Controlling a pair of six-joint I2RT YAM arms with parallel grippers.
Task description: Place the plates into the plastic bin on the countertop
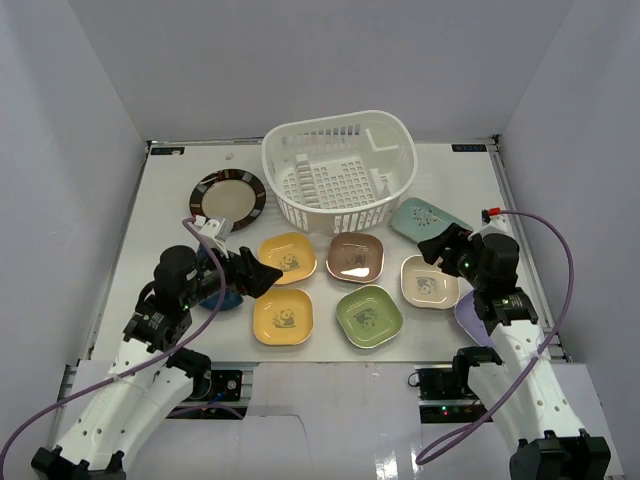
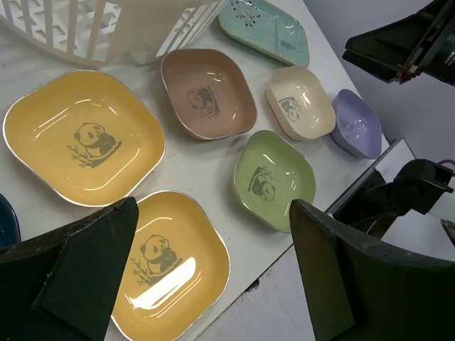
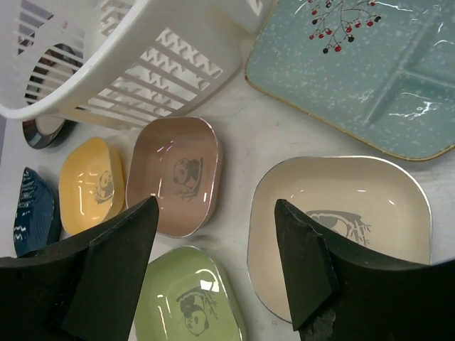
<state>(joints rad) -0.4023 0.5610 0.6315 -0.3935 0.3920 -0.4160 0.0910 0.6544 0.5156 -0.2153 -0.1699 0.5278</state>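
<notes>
**Both claws hovering open over the near dishes, bin standing beyond**

The left gripper [image 1: 256,276] is hanging with jaws spread wide, the near yellow dish [image 2: 174,263] lying just below and ahead of its tips. The right gripper [image 3: 217,206], arm bending forward from its base, is hanging partly open directly above the cream dish [image 3: 341,213]. Neither rounded-square dish is offering a long axis. Farther off, the plastic bin [image 1: 400,180] is sitting at the back centre of the countertop [image 1: 160,200], holding no plates, and I judge it roughly equally reachable by both arms.
</notes>
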